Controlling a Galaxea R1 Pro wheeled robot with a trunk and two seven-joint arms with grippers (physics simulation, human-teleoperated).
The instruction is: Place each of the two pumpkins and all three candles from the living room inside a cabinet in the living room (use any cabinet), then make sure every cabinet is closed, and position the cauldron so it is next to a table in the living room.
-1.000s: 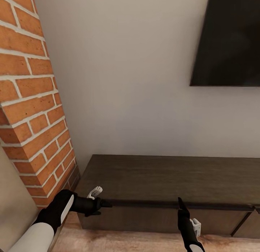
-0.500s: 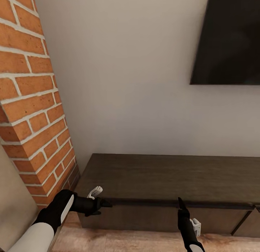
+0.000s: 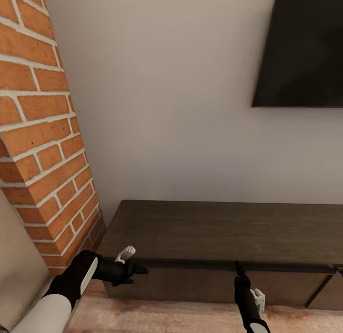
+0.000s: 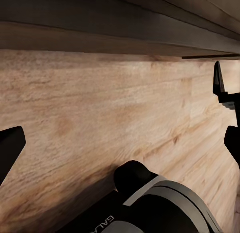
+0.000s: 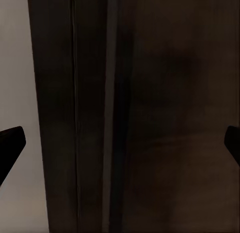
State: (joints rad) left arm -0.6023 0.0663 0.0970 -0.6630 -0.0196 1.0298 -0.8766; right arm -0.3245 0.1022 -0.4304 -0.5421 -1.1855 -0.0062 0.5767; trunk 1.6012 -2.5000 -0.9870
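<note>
The long low dark-brown wooden cabinet (image 3: 228,237) runs from 7 to 4 o'clock, its right end cut off, its drawer fronts all shut. The left hand (image 3: 141,270) points at its top front edge at 7 o'clock; the right hand (image 3: 237,267) reaches up at 5 o'clock. Wrist views show both hands' fingertips (image 4: 11,145) (image 5: 10,139) spread apart, holding nothing. A black wall screen (image 3: 305,51) is cropped at 2 o'clock.

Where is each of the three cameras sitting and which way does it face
Head view: on the robot's head, facing the wall, cabinet, brick column; shows left hand, right hand.
Left wrist view: on the left arm, looking over wood floor along the cabinet base; shows its own fingertips.
Right wrist view: on the right arm, close on the cabinet front.
Shared: the cabinet.
</note>
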